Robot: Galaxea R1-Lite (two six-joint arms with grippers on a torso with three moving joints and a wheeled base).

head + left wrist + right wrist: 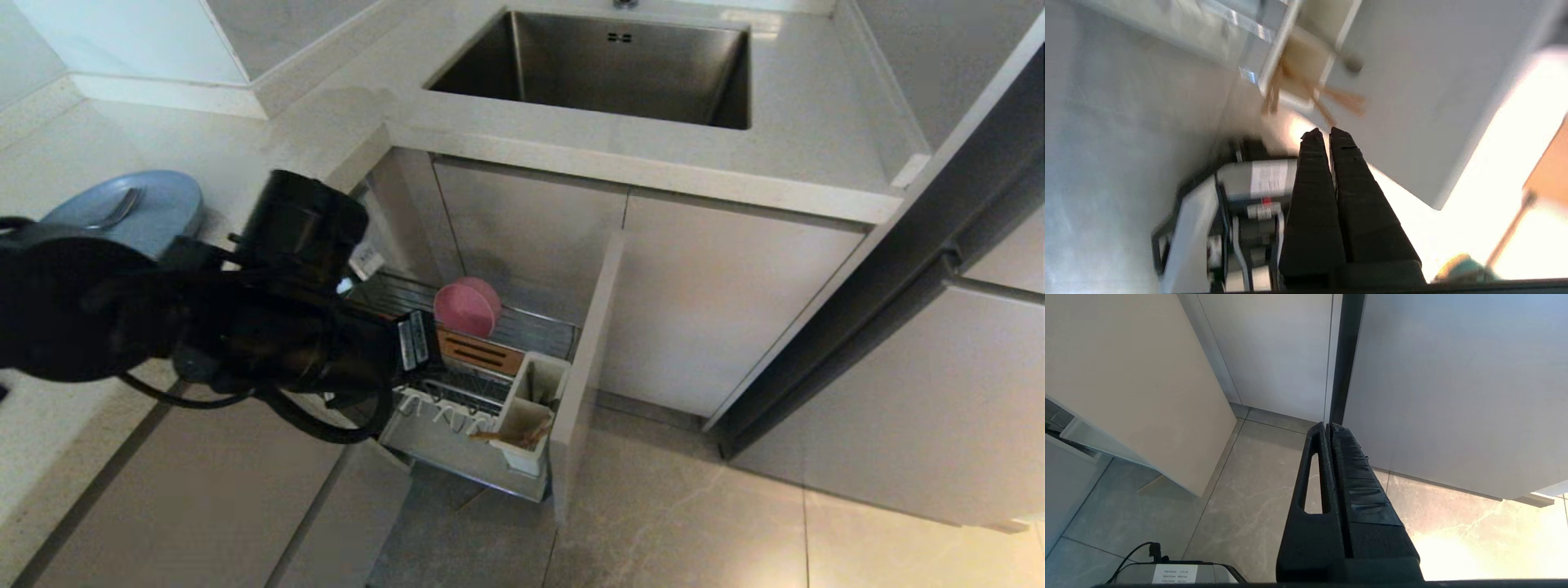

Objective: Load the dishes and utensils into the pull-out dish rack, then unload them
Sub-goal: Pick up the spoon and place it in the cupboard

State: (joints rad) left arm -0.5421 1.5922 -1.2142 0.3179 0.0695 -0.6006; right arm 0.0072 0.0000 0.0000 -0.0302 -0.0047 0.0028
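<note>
The pull-out dish rack (540, 330) stands open below the counter. A pink bowl (467, 306) leans on edge at its back, behind the brown wooden strip (478, 351). The wooden chopsticks (510, 437) sit in the white utensil cup (535, 390); the left wrist view shows the chopsticks (1331, 100) sticking out of that cup (1306, 67). The light-blue plate (155, 214) lies on the counter to the left with the silver utensil (116, 212) on it. My left gripper (414, 341) hovers above the rack's left side, shut (1327, 132) and empty. My right gripper (1329, 425) hangs shut over the floor.
The steel sink (522, 57) is set in the counter behind the rack. The rack's beige front panel (584, 367) juts out over the tiled floor (694, 523). Closed cabinet doors (718, 302) stand to the right.
</note>
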